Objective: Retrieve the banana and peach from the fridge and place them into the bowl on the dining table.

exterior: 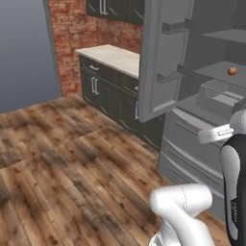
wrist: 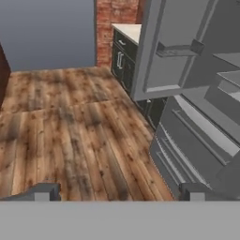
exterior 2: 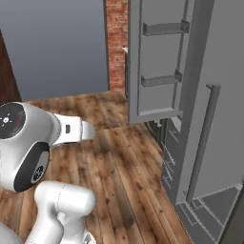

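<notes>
On fridge (exterior: 202, 120) shelf: peach (exterior: 232, 71), door swung open. Claw (wrist: 119, 191) jaws wide apart, empty, aimed at floor. Should raise, approach level, centre on peach before closing.

Fridge (exterior: 192, 96) left door open; peach (exterior: 232, 71) on shelf (round, orange-red).

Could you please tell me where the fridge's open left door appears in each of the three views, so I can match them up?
Left base view: the open fridge door stands upper centre-right, swung outward, its inner racks facing the shelves.
Right base view: it stands upper centre, inner face toward the camera.
Hand view: it stands upper right.
Shared landmark: the brick wall behind the door.
</notes>
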Tool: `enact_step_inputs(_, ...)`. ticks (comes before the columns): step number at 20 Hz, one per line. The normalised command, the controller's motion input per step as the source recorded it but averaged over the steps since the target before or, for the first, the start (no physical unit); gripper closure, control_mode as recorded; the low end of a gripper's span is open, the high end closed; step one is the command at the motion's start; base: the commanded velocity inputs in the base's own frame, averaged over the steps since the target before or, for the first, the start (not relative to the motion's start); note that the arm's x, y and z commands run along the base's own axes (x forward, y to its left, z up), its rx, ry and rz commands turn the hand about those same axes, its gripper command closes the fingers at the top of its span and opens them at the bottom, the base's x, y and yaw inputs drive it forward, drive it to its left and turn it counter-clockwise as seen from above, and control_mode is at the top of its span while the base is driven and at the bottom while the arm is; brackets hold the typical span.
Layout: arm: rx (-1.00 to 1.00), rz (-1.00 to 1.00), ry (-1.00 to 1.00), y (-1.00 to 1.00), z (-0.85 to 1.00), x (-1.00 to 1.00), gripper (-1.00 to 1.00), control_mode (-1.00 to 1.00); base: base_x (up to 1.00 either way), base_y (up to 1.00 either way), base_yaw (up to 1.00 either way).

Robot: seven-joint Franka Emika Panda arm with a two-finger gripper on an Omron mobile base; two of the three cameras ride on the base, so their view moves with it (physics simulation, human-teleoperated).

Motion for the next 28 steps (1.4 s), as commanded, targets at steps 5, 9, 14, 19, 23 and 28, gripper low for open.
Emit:
enact_step_inputs(5,0.0,0.0,0.0,0.0,0.0,0.0,-1.0,1.0,0.9,0.18,-0.45)
enact_step_inputs(9,0.0,0.0,0.0,0.0,0.0,0.0,-1.0,1.0,0.78,0.32,-0.47)
enact_step_inputs(14,0.0,0.0,0.0,0.0,0.0,0.0,-1.0,1.0,0.1,0.04,-0.42)
enact_step_inputs(19,0.0,0.0,0.0,0.0,0.0,0.0,-1.0,1.0,0.03,0.02,-0.43)
enact_step_inputs(23,0.0,0.0,0.0,0.0,0.0,0.0,-1.0,1.0,0.49,0.43,-0.45)
enact_step_inputs(28,0.0,0.0,0.0,0.0,0.0,0.0,-1.0,1.0,0.54,0.51,-0.43)
